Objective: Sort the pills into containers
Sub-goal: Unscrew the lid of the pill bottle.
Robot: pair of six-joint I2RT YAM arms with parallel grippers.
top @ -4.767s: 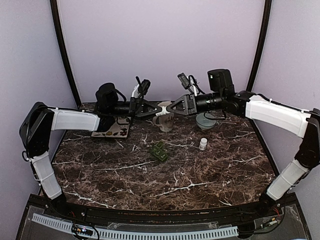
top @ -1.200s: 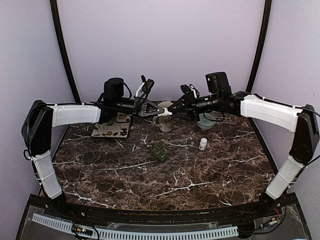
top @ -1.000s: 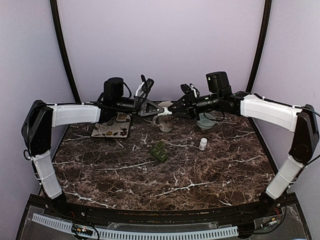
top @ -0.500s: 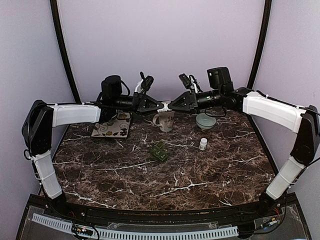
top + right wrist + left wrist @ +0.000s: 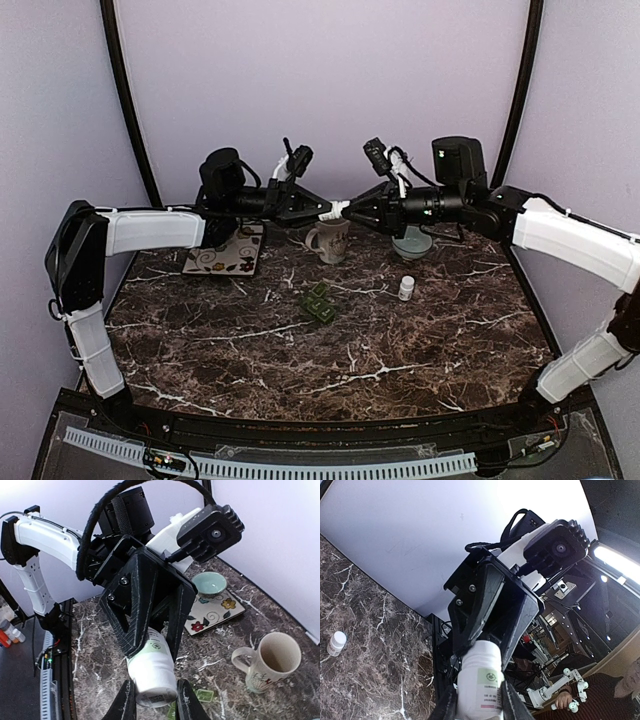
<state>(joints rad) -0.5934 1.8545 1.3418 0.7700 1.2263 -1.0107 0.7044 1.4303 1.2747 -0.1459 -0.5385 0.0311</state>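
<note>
A white pill bottle (image 5: 335, 209) hangs in the air above the mug (image 5: 330, 241), held from both sides. My left gripper (image 5: 322, 210) is shut on its body, seen in the left wrist view (image 5: 480, 707) round the labelled bottle (image 5: 480, 680). My right gripper (image 5: 349, 212) is shut on its cap end, seen in the right wrist view (image 5: 155, 701) round the bottle (image 5: 150, 672). Green pill packets (image 5: 320, 302) lie on the table in front of the mug. A small white bottle (image 5: 406, 288) stands to their right.
A pale green bowl (image 5: 412, 243) sits right of the mug. A floral tile (image 5: 225, 253) lies at the back left, carrying a small teal bowl (image 5: 210, 584). The dark marble table (image 5: 320, 360) stretches toward me. The small bottle also shows in the left wrist view (image 5: 336, 643).
Both grippers have risen slightly with the white bottle between them. The right arm's wrist has drawn back to the right and the meeting point sits slightly further right.
</note>
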